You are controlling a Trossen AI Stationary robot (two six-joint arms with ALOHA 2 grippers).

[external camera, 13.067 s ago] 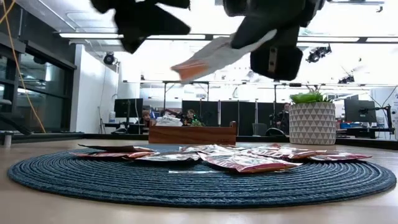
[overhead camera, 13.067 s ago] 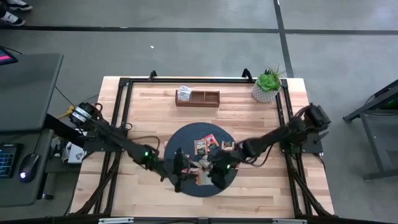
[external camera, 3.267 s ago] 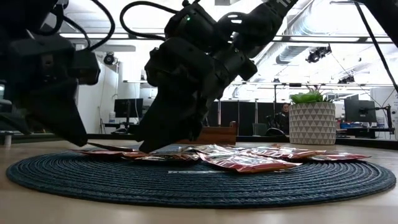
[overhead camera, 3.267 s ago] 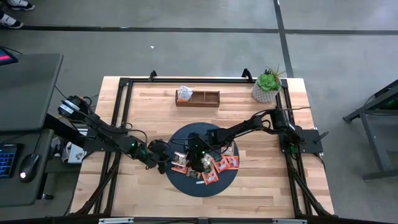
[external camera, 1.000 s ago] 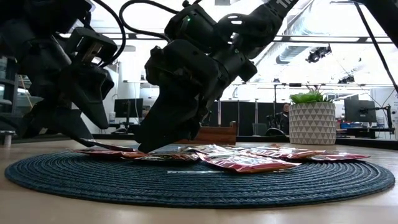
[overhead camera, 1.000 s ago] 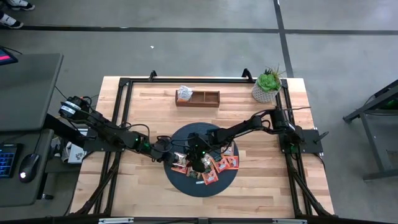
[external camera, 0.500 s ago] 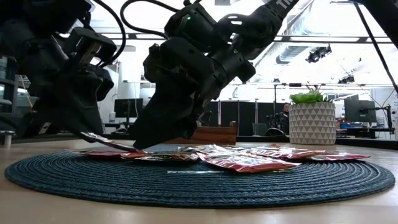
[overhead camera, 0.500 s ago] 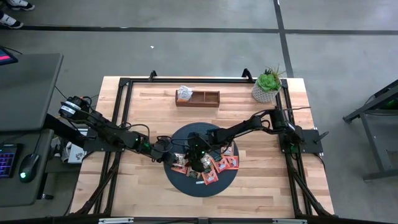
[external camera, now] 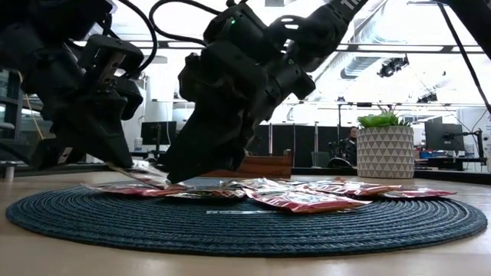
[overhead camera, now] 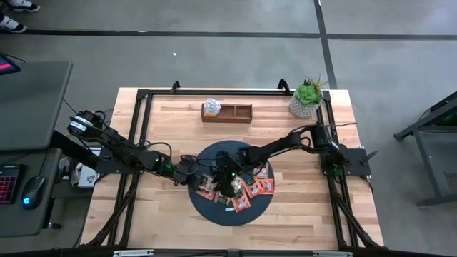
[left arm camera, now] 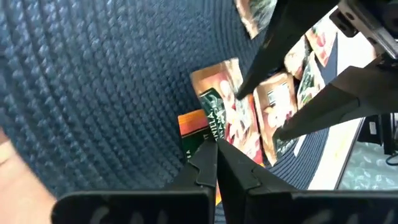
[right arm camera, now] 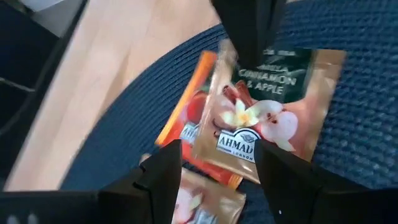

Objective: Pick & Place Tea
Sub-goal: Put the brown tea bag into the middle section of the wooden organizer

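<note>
Several tea sachets [overhead camera: 246,191] lie in a loose heap on the dark round mat [overhead camera: 232,153]. My left gripper [left arm camera: 216,149] reaches in from the table's left side and is shut on a brown-green sachet [right arm camera: 267,106] at the heap's left. That sachet lies on an orange one [right arm camera: 186,118]. My right gripper [right arm camera: 219,149] comes from the right and is open low over the same sachet. Its two fingers [left arm camera: 336,106] stand either side of the sachet's far part. In the low view both grippers [external camera: 146,178] reach down to the sachets. My left gripper pinches the brown-green sachet at its dark green printed end [right arm camera: 225,57], near a corner, between its two fingers [left arm camera: 202,163]. They slant down from the table's left. The pinched end [external camera: 142,177] stands a little above the mat; the rest lies on other sachets. My right gripper: whether its fingertips touch the sachets cannot be told.
A wooden two-compartment box [overhead camera: 227,112] with white sachets [overhead camera: 211,107] in its left half stands at the far side. A potted plant [overhead camera: 307,96] is at the far right corner. A black frame [overhead camera: 143,128] runs around the tabletop.
My left gripper has shut, closing from part open onto the end of the brown-green sachet, and has moved down and across. My right gripper has opened over the heap.
</note>
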